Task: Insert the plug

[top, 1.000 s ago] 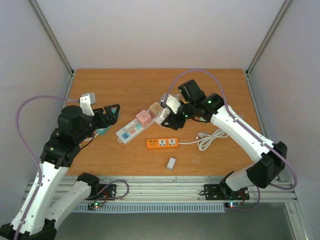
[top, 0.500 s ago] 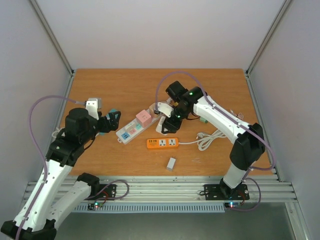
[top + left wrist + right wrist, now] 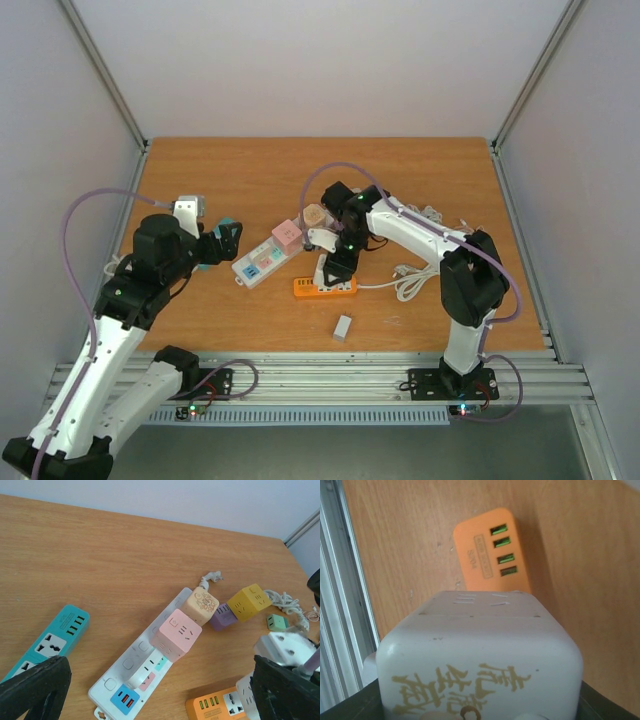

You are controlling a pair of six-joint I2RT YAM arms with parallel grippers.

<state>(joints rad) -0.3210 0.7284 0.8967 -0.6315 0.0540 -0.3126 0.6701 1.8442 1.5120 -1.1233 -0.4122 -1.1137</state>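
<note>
While the right gripper (image 3: 335, 268) is gripping a white cube adapter (image 3: 480, 650) with its jaws partly closed around it, it is hovering just above the orange power strip (image 3: 325, 287) lying on the bench (image 3: 250, 170). The adapter is probably being held there so that its plug side is facing down toward one of the strip's sockets. The left gripper (image 3: 226, 240) is hanging with its jaws spread wide and is holding nothing. It is waiting off to the left, near a teal power strip (image 3: 50, 642) and a white power strip (image 3: 132, 662) carrying a pink cube (image 3: 176, 632), apparently keeping clear of the insertion. In the right wrist view the adapter is filling the lower frame, so its prongs and the socket beneath are hiding from sight. Only the orange strip's USB end is showing, so alignment cannot be judged. The right gripper's fingers are appearing only as dark corners.
</note>
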